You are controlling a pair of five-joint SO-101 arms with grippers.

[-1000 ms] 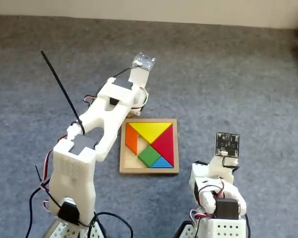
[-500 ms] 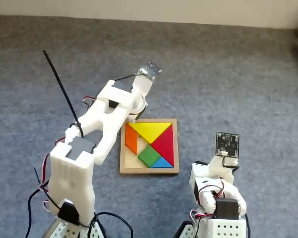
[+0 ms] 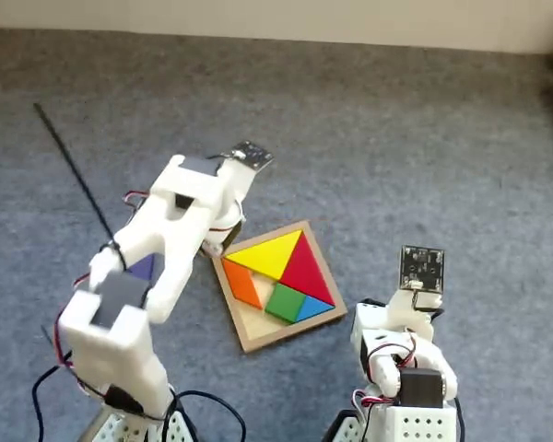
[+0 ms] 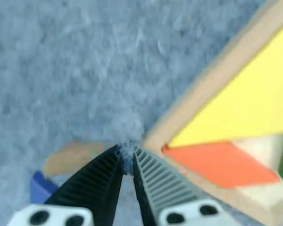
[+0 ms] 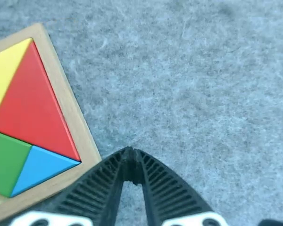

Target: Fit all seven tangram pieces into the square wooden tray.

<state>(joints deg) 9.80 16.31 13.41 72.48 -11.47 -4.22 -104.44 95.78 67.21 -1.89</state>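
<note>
**Item: square wooden tray** (image 3: 231,307). It lies flat on the grey carpet (image 3: 424,138), turned cornerwise between the two arms.

**Contents of the tray:**
- yellow triangle (image 3: 272,256), large, at the far side
- red triangle (image 3: 306,272), large, edge to edge with the yellow
- orange piece (image 3: 244,287), along the rim nearest the left arm
- green square (image 3: 281,301), at the middle
- light blue triangle (image 3: 315,308), small, between the green square and the rim on the right arm's side
- a strip of bare wood between the orange piece, the green square and the near rim

**Outside the tray:**
- blue-violet piece (image 3: 143,267), on the carpet on the left arm's side, seen through a gap in that arm
- tan flat shape (image 4: 68,160), just beside the left claw's tips; what it is cannot be told

**Left gripper** (image 4: 127,160). The claw is clenched, tips together with nothing between them. It points down at the carpet, right at the tray corner next to the orange piece.

**Left arm** (image 3: 157,258). It is stretched forward from its base at the near edge and slants towards the tray.

**Right gripper** (image 5: 131,165). The claw is clenched and empty. It is low over bare carpet, just off the tray rim by the light blue triangle.

**Right arm** (image 3: 401,354). It is folded back close over its base.
</note>
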